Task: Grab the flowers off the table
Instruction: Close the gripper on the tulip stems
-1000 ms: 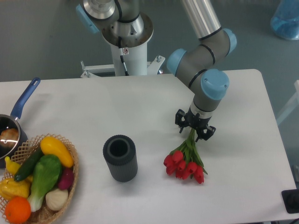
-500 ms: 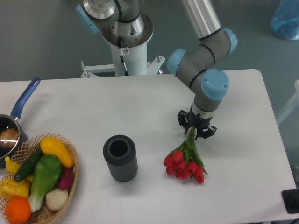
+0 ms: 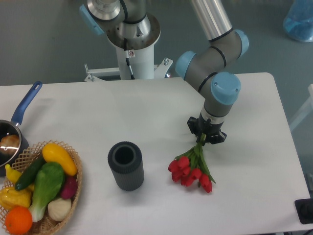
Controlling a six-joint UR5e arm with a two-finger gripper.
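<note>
The flowers (image 3: 190,169) lie on the table (image 3: 146,112) to the right of the dark cylinder (image 3: 126,165); their long axis runs from the red buds at the near, lower-left end up and back along the stems; we see the stem end sitting between the jaws of the gripper (image 3: 205,136), which look drawn in narrow onto it; we judge the buds hang below and slightly left of the jaws, so a straight lift should carry them.

1. Left of my gripper (image 3: 205,137): the dark cylinder (image 3: 126,165) stands near the flowers (image 3: 190,169).
2. Far left: basket (image 3: 73,182) and pan (image 3: 14,132), close together.
3. Right: bare table (image 3: 254,147).
</note>
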